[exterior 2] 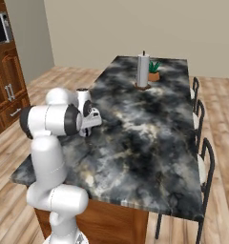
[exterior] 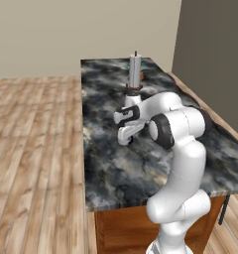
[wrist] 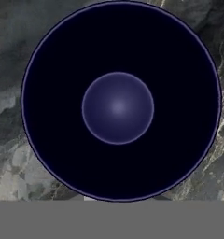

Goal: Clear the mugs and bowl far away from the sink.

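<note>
We look straight down into a mug (wrist: 118, 102), dark and empty, on the table (wrist: 11, 154); our fingers' state we cannot tell.

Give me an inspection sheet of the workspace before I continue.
Surface: marbled black-grey island counter, wood base.
Job's things: mug, dark navy inside, seen straight down its mouth in the hand view, very close.
Clutter: paper towel roll upright at the far end; potted plant beside it.
Claw: claw low over the counter near its left edge, above the mug; grip cannot be told.
Cables: nothing seen.
Surroundings: wood floor; black chairs along the counter's right side; wooden cabinets.
</note>
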Tool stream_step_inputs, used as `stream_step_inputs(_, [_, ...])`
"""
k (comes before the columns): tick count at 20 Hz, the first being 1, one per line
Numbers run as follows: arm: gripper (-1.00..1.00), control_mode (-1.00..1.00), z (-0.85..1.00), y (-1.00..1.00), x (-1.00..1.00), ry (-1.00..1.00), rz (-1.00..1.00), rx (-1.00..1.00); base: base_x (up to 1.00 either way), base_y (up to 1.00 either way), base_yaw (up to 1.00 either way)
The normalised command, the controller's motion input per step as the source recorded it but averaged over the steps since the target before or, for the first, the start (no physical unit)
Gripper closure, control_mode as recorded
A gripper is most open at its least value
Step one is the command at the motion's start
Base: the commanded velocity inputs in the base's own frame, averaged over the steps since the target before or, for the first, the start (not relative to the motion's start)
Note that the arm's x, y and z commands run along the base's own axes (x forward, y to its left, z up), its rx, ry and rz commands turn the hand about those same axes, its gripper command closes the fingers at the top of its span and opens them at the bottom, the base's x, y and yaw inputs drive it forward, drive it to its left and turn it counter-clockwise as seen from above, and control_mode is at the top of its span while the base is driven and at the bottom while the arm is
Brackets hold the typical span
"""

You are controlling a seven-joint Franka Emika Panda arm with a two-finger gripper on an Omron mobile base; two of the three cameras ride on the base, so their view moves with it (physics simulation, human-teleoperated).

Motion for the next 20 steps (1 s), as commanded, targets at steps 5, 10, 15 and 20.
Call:
stream_step_inputs(5, [1.0,-1.0,-0.49,0.0,0.3,-0.05,0.0,0.0,0.0,0.0,0.0])
stream_step_inputs(10, [1.0,-1.0,-0.49,0.0,0.37,-0.06,0.0,0.0,0.0,0.0,0.0])
stream_step_inputs(15, [-1.0,-1.0,-0.09,0.0,0.1,-0.04,0.0,0.0,0.0,0.0,0.0])
stream_step_inputs(20, [-1.0,-1.0,0.2,0.0,-0.09,0.0,0.0,0.0,0.0,0.0,0.0])
